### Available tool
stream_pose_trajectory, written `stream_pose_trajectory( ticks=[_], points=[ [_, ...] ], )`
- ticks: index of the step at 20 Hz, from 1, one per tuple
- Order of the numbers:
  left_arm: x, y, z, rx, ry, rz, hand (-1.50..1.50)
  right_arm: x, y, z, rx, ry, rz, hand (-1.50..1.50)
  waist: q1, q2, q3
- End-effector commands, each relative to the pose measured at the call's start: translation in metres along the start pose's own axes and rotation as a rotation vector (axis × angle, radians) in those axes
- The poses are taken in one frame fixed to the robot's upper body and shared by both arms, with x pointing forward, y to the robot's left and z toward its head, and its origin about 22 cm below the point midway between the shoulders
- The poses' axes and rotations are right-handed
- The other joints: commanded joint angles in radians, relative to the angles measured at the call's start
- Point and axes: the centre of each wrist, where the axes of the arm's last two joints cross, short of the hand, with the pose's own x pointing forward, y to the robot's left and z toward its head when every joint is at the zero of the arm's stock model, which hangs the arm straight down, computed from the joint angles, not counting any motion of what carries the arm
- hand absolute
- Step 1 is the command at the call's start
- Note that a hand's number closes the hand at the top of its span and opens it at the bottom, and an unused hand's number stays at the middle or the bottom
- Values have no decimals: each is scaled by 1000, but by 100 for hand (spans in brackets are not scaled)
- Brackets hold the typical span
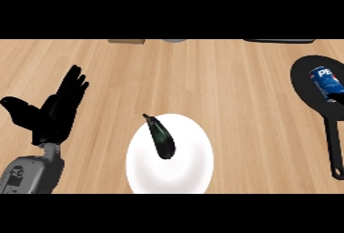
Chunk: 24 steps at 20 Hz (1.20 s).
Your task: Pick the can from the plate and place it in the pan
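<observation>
A blue can with white and red lettering lies on its side in the black pan at the right edge. The pan's long handle points toward the lower edge. A white plate sits at the lower middle with a dark eggplant lying on it. My left hand shows at the left, open, fingers straight and pointing up, holding nothing and well apart from the plate. Only a fingertip of my right hand is in view, at the right edge.
Along the counter's far edge I see parts of a tan object, a grey round object and a dark flat object. Bare wood lies between the plate and the pan.
</observation>
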Motion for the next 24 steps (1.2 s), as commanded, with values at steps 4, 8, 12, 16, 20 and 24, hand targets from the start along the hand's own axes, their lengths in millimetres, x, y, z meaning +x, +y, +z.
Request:
stream_pose_trajectory(
  ticks=[4, 8, 12, 16, 20, 24],
  points=[
    [-2, 1, 6, 32, 25, 6, 0, -34, -25, 1, -122, -26, -335, -150, -36, -14, 0],
    [-6, 18, 10, 62, 14, 8, 0, -78, -55, 8, -124, -19, -522, -150, -51, -21, -2],
    [-15, 11, 15, 52, 29, 2, 0, -119, -58, 29, -97, -61, -631, -150, -57, -24, -4],
    [-13, 24, 6, 72, 17, -12, 0, -151, -91, 40, -21, -102, -723, -150, -54, -21, -5],
    [-11, 13, 15, 51, 23, -7, 0, -179, -115, 55, -10, -120, -690, -150, -50, -25, -6],
    [-3, 22, 2, 67, 27, 4, 0, -182, -107, 61, -22, -125, -669, -150, -53, -25, -7]
  ],
)
